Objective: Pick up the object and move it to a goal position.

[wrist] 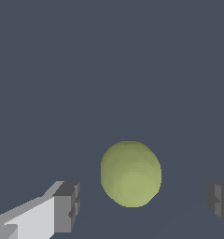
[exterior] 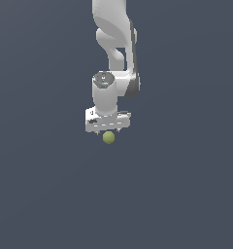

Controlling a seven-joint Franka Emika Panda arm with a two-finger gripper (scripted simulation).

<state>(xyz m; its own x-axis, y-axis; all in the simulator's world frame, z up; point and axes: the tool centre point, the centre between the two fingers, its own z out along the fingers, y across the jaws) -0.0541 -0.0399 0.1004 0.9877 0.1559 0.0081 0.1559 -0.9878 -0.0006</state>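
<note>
A small, smooth yellow-green ball (exterior: 108,137) sits just under the claw (exterior: 108,130), between its spread fingers, untouched.

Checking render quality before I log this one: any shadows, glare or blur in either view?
Exterior view: flat, even lighting, with no cast shadow under the ball or the hand, soft shading on the arm, and edges slightly pixelated but not blurred. Wrist view: the ball has gentle shading and no highlight glare, while the fingers show blocky, jagged edges.
</note>
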